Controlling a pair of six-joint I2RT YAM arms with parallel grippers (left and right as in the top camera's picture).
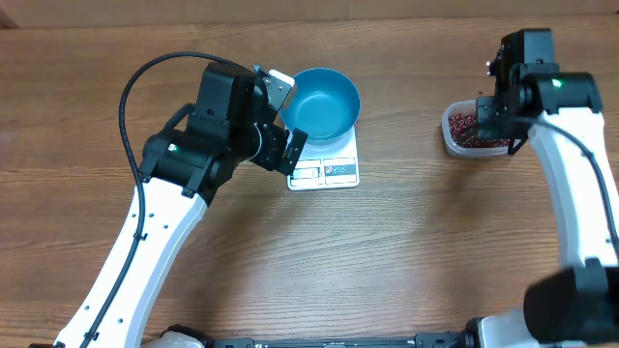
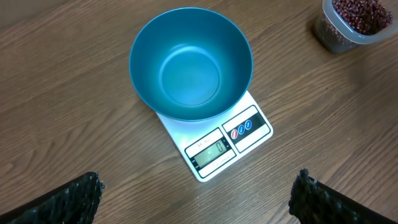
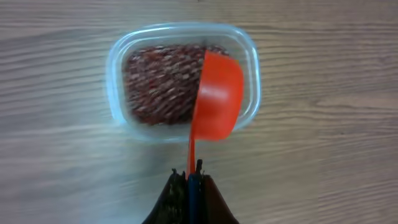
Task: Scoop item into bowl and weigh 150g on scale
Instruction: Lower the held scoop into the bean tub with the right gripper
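we are holding the scoop (image 3: 214,93) over the beans (image 3: 155,81), with the bowl (image 2: 189,62) sitting empty on the scale (image 2: 249,134)
our right claw (image 3: 191,177) is pressing together on the red scoop's handle, and its empty cup is hanging over the right side of the clear tub (image 3: 117,74) where the dark red beans are lying. our left claw (image 2: 196,199) is hovering spread wide, gripping nothing, just short of the white scale on the bench (image 1: 406,251); beyond its display strip the blue bowl is resting on the platform, well apart from the tub.
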